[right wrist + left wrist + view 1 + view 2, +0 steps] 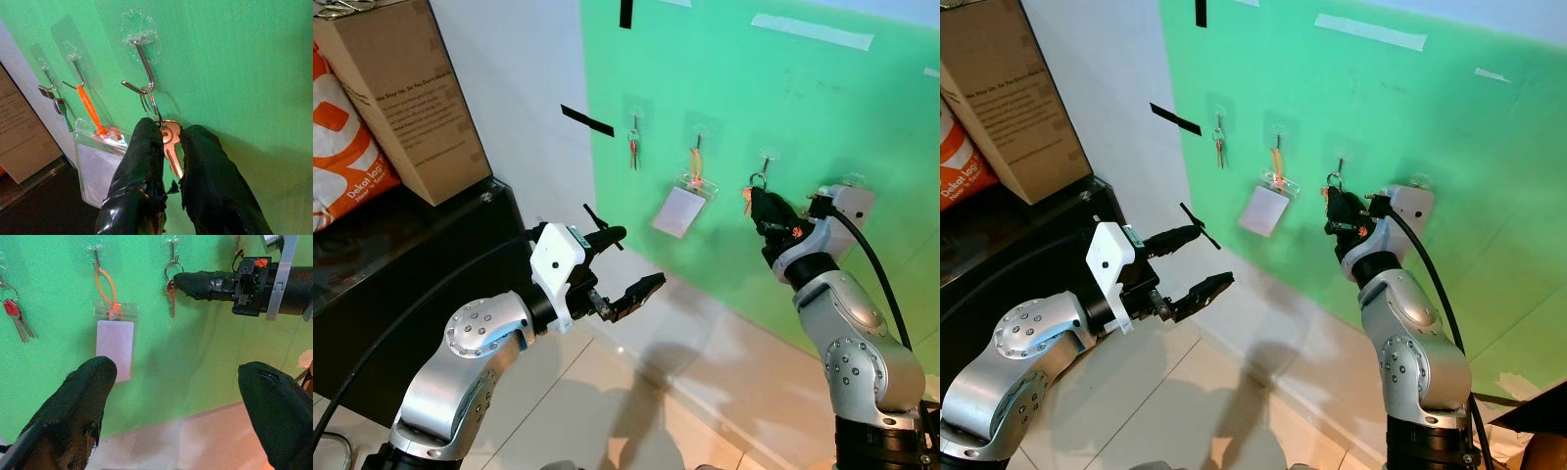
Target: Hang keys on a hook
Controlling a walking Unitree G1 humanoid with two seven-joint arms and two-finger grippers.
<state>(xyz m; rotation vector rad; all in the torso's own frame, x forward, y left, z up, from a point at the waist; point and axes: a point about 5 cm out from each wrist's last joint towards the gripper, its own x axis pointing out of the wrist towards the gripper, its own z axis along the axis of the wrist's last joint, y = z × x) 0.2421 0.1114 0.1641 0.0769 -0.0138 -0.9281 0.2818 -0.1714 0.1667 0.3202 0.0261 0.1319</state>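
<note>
A copper key [169,139] hangs by its ring [149,100] from a metal hook [142,58] stuck on the green wall [783,108]. My right gripper [171,131] is raised to the wall just below that hook and slightly open around the key; the same gripper [762,208] shows in the left eye view. The ring sits over the hook's bend. My left gripper [636,257] is held out at mid height, away from the wall, open and empty, well to the left of the hook.
Two more hooks to the left carry red keys [633,147] and a clear badge holder on an orange loop [680,206]. A cardboard box [401,88] and an orange bag [337,147] rest on a black cabinet [411,264] at left. Pale tiles [607,411] lie below.
</note>
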